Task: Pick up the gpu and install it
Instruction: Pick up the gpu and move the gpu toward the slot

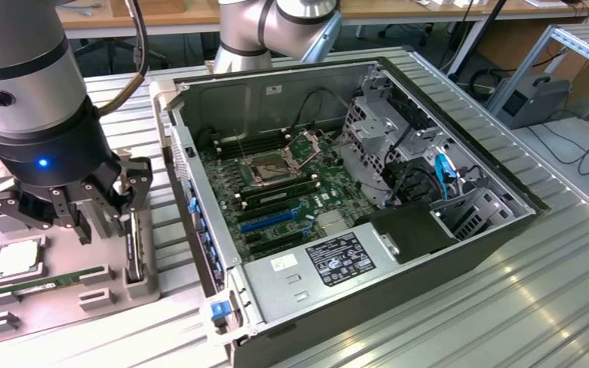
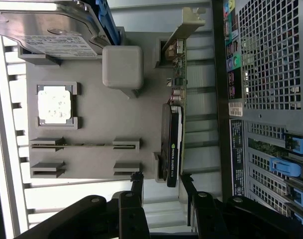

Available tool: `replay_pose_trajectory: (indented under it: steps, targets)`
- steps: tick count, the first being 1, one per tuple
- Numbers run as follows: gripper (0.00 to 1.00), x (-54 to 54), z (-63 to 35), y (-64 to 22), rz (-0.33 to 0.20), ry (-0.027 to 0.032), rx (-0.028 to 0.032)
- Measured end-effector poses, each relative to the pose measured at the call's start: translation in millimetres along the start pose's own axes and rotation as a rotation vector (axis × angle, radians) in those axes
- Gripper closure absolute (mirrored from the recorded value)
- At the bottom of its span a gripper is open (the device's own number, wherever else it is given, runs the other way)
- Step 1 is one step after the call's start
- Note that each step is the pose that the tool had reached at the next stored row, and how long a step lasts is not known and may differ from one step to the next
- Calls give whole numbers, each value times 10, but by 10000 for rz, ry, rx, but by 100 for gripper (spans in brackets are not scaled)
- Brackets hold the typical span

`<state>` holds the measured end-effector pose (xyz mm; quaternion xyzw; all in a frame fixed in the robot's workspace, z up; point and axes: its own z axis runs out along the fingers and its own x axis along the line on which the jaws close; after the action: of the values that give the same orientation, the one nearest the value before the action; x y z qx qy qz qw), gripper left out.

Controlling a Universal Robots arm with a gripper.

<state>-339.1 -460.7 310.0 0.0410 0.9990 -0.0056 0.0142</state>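
**Straddling the graphics card in its grey holder**

The robot arm's black gripper (image 1: 105, 230) hangs over a matt grey moulded plastic fixture tray (image 1: 64, 310) at the exterior view's left. Its two dark fingers (image 2: 137, 185) are spread apart, one on either side of the gpu (image 2: 171, 144). This flat black card stands on edge in a slot of the tray, with its long silver metal bracket (image 2: 183, 27) at the end away from the fingers. Whether the fingers touch the card cannot be told.

The tray also cradles a square silver processor chip (image 2: 54, 104) in a shallow recess, a thin green memory stick (image 1: 49, 280) between slotted posts, and a boxy silver hard drive with a white label (image 2: 47, 30). At the exterior view's right lies the open dark steel computer case (image 1: 274, 96), holding a green motherboard (image 1: 284, 192) and bundled black cables.
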Motion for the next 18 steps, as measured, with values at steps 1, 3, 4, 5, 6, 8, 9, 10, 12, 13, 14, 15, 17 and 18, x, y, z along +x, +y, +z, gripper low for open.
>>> replay_pose_trajectory:
  steps: [1, 3, 4, 5, 6, 8, 9, 10, 12, 13, 14, 15, 17, 18]
  targets:
    - [58, 0, 2, 0, 0, 0, 0]
    - [58, 0, 8, 0, 0, 0, 0]
    - [58, 0, 10, 0, 0, 0, -1]
    - [58, 0, 13, 0, 0, -1, -1]
    - [58, 1, 15, 0, 0, 0, -1]
    - [58, 1, 21, 0, 0, 0, -1]
    - [58, 1, 24, 0, 0, 0, 0]
    - [58, 1, 26, 0, 0, 0, 0]
    - [58, 1, 31, 0, 0, -1, -1]
    - [58, 1, 34, 0, 1, -1, -1]
    - [58, 1, 36, 0, 0, 0, -1]
    - [58, 1, 39, 0, 0, 0, 0]
    - [58, 1, 44, 0, 0, 0, 0]
    - [58, 2, 46, 0, 0, 0, -1]
